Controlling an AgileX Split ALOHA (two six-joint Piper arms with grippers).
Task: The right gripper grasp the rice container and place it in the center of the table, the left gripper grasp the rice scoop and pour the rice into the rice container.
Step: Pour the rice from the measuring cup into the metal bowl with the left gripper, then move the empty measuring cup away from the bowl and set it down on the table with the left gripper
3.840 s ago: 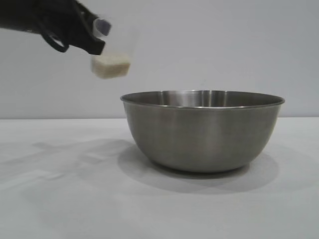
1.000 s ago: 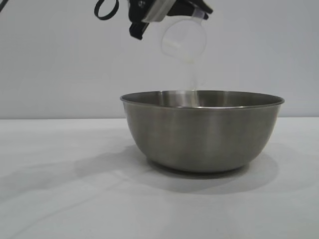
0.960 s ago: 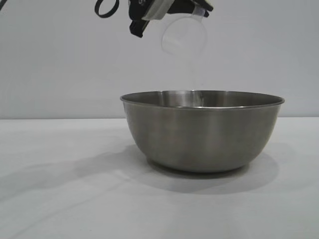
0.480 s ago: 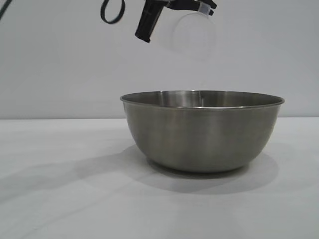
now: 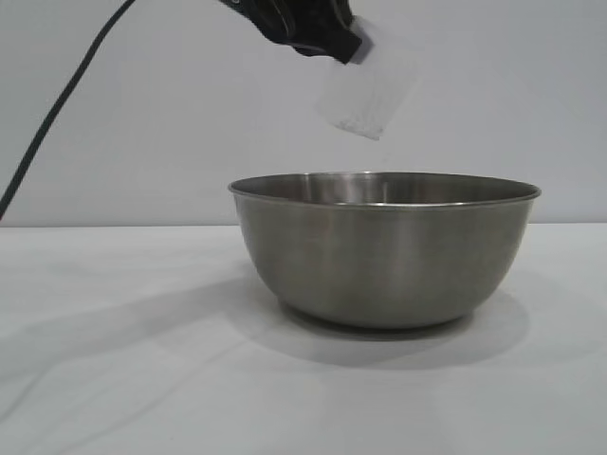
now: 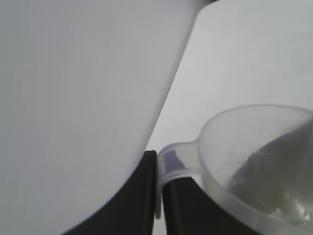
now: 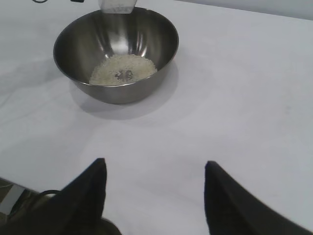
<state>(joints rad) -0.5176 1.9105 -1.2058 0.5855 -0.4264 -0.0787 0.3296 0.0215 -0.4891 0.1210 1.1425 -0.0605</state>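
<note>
- The rice container point(image 5: 384, 248), a wide brushed-steel bowl, stands near the table point(image 5: 114, 379) centre holding a pale heap of rice point(image 7: 123, 70).
- Above its rim, the left gripper point(image 5: 302, 23) pinches the translucent rice scoop point(image 5: 368, 87) by its handle.
- The right gripper point(image 7: 152, 196) hovers well apart, fingers spread.

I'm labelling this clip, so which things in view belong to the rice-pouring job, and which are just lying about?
In the job:
rice container, standing on the table
rice scoop, held above the container by the left gripper
rice, heaped in the container's bottom
right gripper, open, back from the container

Lying about:
nothing else shows.
</note>
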